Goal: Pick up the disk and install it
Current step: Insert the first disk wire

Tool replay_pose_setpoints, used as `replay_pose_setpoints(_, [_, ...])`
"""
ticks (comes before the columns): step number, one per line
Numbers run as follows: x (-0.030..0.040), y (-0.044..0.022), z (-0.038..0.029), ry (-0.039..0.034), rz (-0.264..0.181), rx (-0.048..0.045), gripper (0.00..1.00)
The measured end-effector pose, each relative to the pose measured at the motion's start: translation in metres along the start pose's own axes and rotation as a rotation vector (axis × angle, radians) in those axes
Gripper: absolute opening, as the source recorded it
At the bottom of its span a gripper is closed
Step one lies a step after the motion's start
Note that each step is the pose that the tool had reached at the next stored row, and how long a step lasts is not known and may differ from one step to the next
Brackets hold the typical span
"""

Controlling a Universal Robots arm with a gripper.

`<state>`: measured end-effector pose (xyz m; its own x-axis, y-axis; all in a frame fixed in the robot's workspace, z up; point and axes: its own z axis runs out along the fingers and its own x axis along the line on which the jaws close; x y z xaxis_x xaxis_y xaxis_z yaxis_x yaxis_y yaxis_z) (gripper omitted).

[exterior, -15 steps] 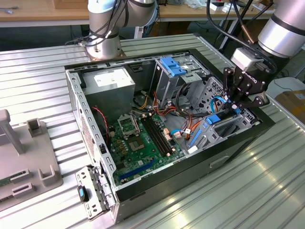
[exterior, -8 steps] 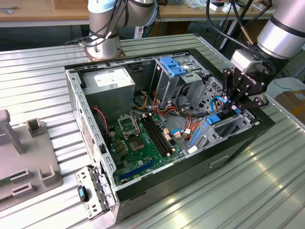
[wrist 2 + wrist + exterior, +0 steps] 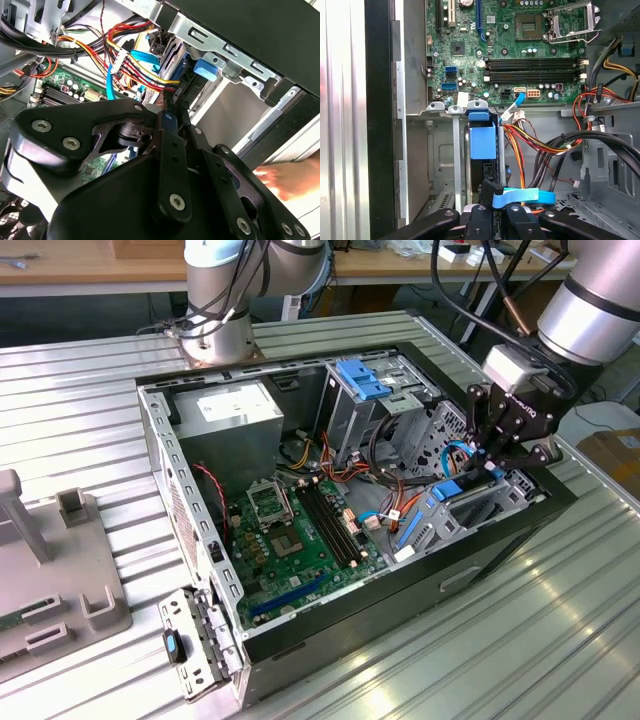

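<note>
The disk (image 3: pixel 468 502) stands on edge in the drive bay at the exterior view's right of the open computer case (image 3: pixel 190 500). Its blue rail tab (image 3: pixel 482 141) shows between the bay's metal walls, and its grey side with the blue rail (image 3: pixel 176 56) runs away from the fingers. My gripper (image 3: pixel 492 458) hangs over the bay, its black fingers (image 3: pixel 169 131) drawn close together on the disk's near edge, with a strip of blue rail between them. The part of the disk deeper in the bay is hidden by the cage.
The green motherboard (image 3: pixel 290 540) lies on the case floor. Bundles of red, yellow and black cables (image 3: pixel 540 145) and a blue data cable (image 3: pixel 525 196) run close beside the bay. A grey power-supply box (image 3: pixel 235 405) and a blue-latched cage (image 3: pixel 362 380) sit at the back.
</note>
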<state>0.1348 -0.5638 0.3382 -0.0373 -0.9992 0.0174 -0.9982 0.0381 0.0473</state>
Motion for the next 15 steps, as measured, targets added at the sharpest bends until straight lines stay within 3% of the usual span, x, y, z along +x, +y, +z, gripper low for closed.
replay_pose_setpoints(4, [-0.0001,-0.0001,0.0012,-0.0017,0.0,0.0,0.16])
replay_pose_setpoints(6, [0.0,-0.0001,0.0011,-0.001,0.0,-0.0001,0.24])
replay_pose_setpoints(9, [0.0,0.0,-0.0005,-0.0002,0.0,0.0,0.24])
replay_pose_setpoints(12, [0.0001,0.0004,-0.0079,-0.0004,0.0,0.0,0.24])
replay_pose_setpoints(14, [0.0003,0.0009,-0.0176,-0.0004,0.0,-0.0001,0.24])
replay_pose_setpoints(15, [0.0003,0.0009,-0.0194,-0.0003,0.0,0.0,0.24])
